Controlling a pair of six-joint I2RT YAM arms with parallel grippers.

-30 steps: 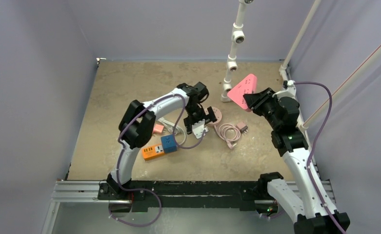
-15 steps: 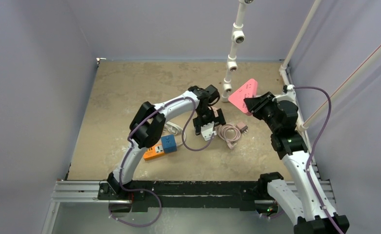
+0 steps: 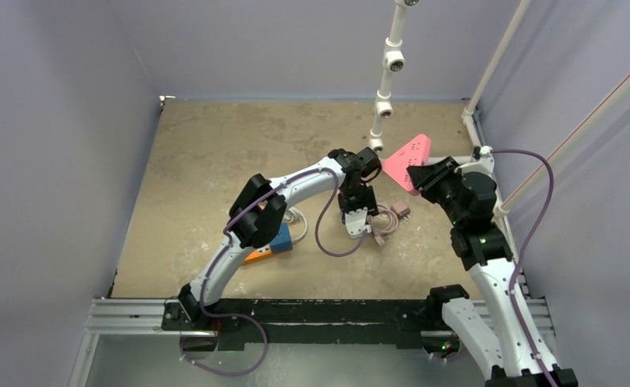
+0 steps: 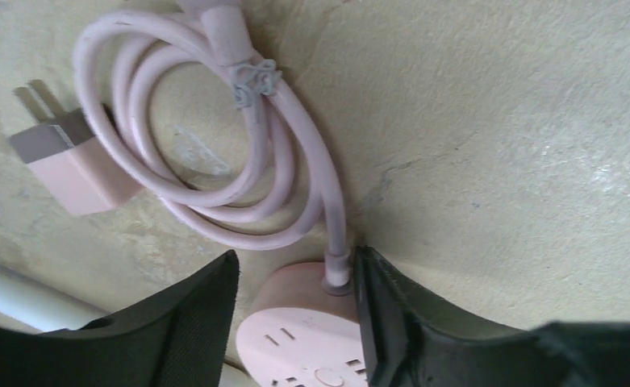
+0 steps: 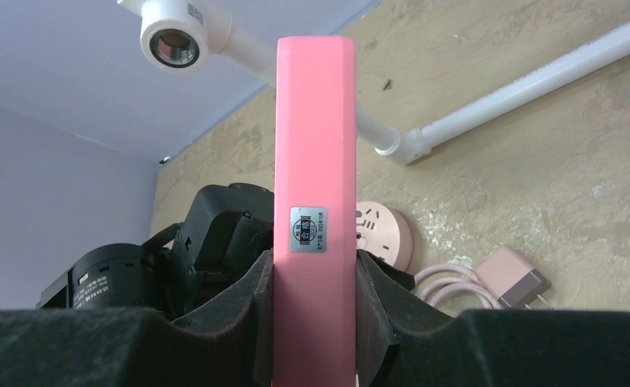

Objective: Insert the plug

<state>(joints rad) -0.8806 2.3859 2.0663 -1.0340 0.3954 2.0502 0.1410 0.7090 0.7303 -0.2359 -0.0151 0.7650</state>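
The sand-coloured table [image 3: 214,161] carries everything, with a white pipe frame [image 3: 392,60] rising at its far edge. Over the right side, the right gripper [image 5: 312,278] holds the pink power strip [image 5: 315,121] lifted off the surface and stood on edge, with a pad pressed flat against each broad face. I judge this hold keeps the strip braced, so a plug can be pushed in against something firm.

The left gripper [image 4: 295,278] hangs low over the round pink socket [image 4: 303,330], one finger on each side of it where its cable enters. The fingers sit very close to the rim, but whether they have pinched it I cannot tell. From that socket the pink cable [image 4: 239,226] runs into a tidy coil, and it would likely drag as one lump.

The plug [image 4: 65,165] is pink with a grey face and two flat prongs. It lies on the table at the coil's outer side, and neither gripper is touching it. A grey twist tie [image 4: 255,76] binds the loops.

There is writing on a small silver sticker [image 5: 306,229] on the strip's narrow edge — the print is too fine to read.
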